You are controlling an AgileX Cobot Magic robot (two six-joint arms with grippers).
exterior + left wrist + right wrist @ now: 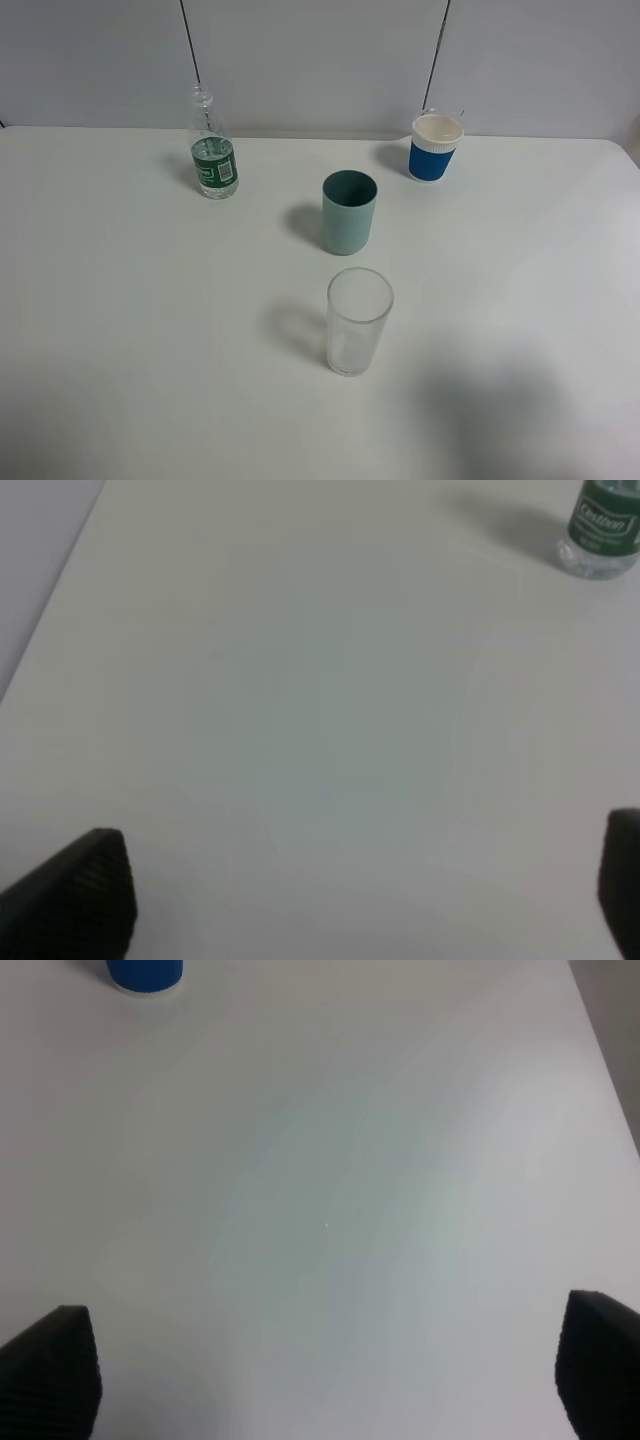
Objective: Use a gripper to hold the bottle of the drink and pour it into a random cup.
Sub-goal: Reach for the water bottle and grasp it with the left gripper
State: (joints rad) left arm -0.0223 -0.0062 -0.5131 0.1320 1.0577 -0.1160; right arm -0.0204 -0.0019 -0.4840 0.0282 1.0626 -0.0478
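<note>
The bottle (212,148) stands upright at the back left of the white table, clear with a dark green label; colourless drink shows through its plastic. The left wrist view catches its lower part (601,535) far ahead of my left gripper (365,890), whose black fingertips (85,890) stand wide apart over bare table. The teal-green cup (349,211) stands upright near the table's middle. My right gripper (325,1375) is also open over bare table, nothing between its fingertips (55,1365). Neither arm shows in the high view.
A taller clear glass tumbler (358,321) stands in front of the teal cup. A blue-and-white paper cup (436,147) sits at the back right, its base also in the right wrist view (145,974). The table's right edge (600,1050) runs close by.
</note>
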